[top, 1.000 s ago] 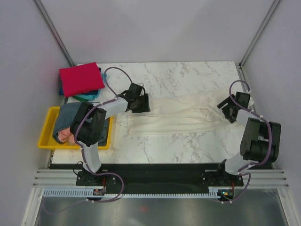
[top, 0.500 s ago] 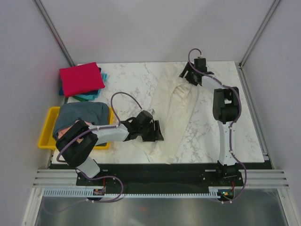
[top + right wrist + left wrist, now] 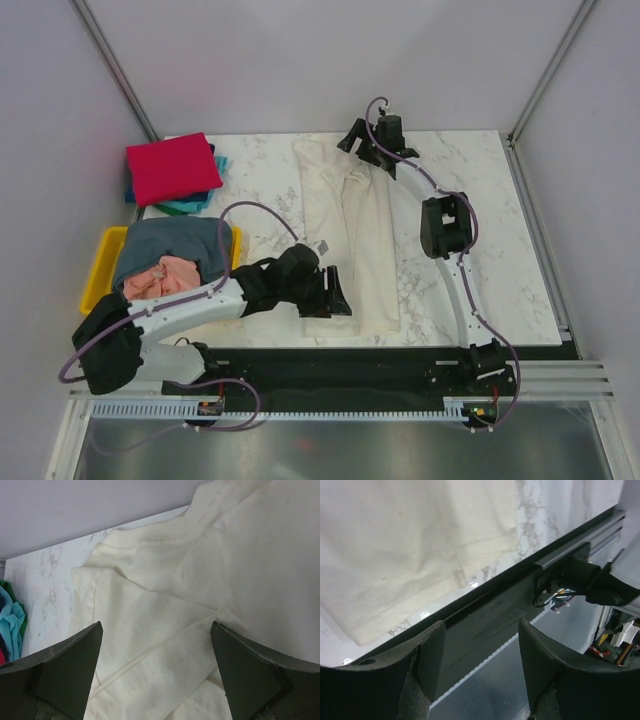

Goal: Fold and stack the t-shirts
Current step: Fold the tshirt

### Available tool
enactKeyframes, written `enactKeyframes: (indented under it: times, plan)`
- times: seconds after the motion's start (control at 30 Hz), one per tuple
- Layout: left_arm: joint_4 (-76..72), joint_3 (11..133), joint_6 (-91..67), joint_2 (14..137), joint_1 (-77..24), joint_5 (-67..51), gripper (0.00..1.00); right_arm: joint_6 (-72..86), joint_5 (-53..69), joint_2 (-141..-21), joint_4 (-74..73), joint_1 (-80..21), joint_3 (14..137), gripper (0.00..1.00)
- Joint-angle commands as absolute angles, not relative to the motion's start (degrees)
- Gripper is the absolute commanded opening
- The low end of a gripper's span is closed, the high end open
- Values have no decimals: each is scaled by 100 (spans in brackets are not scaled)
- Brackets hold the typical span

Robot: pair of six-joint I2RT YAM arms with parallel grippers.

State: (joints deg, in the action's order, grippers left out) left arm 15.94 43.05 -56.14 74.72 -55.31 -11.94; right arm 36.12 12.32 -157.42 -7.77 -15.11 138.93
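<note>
Left gripper [image 3: 340,298] jaws apart, right gripper [image 3: 355,143] jaws apart, arm outstretched

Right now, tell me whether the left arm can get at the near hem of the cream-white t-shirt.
Probably yes. The left gripper hangs open right by the near hem of the cream-white t-shirt, and nothing lies between them or on that edge.

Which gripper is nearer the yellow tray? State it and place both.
Left. The left gripper sits right of the yellow tray, fairly close; the right gripper is much farther back, over the cream-white t-shirt's far end.
</note>
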Motion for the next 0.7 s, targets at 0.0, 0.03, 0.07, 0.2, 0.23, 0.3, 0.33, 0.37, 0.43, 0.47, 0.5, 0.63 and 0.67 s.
enactKeyframes:
  times: [0.0,0.03,0.07,0.2,0.23,0.3,0.33,0.37,0.43,0.47,0.5,0.63,0.67]
  plan:
    - [2345,4710,-5407,6637,-5590,-634,68,3779,1310,-15988,-712,-1468,13782,98]
    - [2590,4807,-5318,6531,-5590,-511,68,3831,1283,-15787,-625,-1468,13720,98]
    - [2723,4834,-5222,6313,-5590,-249,68,3823,1257,-15672,-494,-1468,13668,98]
    - [3164,4685,-4923,5812,-5599,325,66,3832,1545,-15039,-246,-1459,13605,98]
    - [3286,4641,-4887,5714,-5590,412,66,3815,1634,-14829,-237,-1459,13675,98]
    - [3366,4614,-4808,5512,-5590,474,65,3814,1827,-14591,-264,-1406,13824,98]
    - [3410,4606,-4782,5459,-5590,544,65,3814,1985,-14294,-272,-1345,13816,98]
    - [3471,4605,-4764,5423,-5599,580,65,3832,2047,-14100,-299,-1319,13764,98]
    - [3524,4562,-4737,5318,-5599,641,65,3815,2127,-13356,-308,-1257,13248,98]
    - [3542,4535,-4746,5274,-5590,694,65,3762,2092,-13037,-369,-1205,12932,98]
    - [3559,4492,-4746,5221,-5599,729,65,3692,2031,-12686,-413,-1187,12146,98]
    - [3525,4045,-4913,4827,-5599,1001,65,3165,1557,-10518,-641,-1187,9726,98]
    - [3498,3947,-4930,4790,-5599,1045,64,3147,1486,-10207,-798,-1187,9242,98]
